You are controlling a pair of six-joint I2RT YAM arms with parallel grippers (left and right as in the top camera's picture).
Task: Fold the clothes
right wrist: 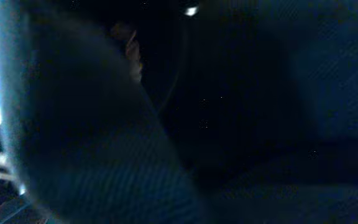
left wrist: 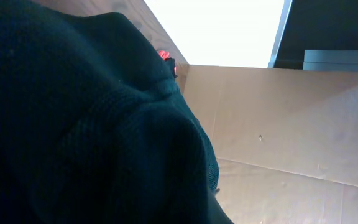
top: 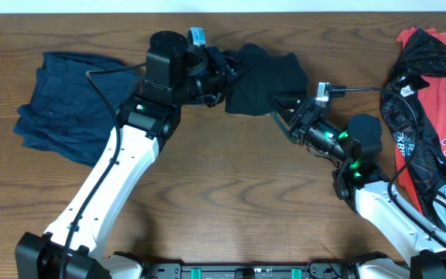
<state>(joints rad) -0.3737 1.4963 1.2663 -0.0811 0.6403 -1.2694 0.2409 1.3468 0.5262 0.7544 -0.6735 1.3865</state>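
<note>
**Black T-shirt bunched between both grippers**

The wooden table [top: 231,186] lies under both arms. A dark blue garment [top: 68,105] lies crumpled well to the left of the left gripper [top: 228,77], away from its jaws. Red and black-patterned tops [top: 432,116] are heaped well to the right of the right gripper [top: 285,111]. The black T-shirt [top: 265,74] sits bunched between the two. The left jaws are together, clamped on the shirt's left edge, and cloth fills about half of that wrist view. The right jaws stand apart at the shirt's lower right edge.
</note>
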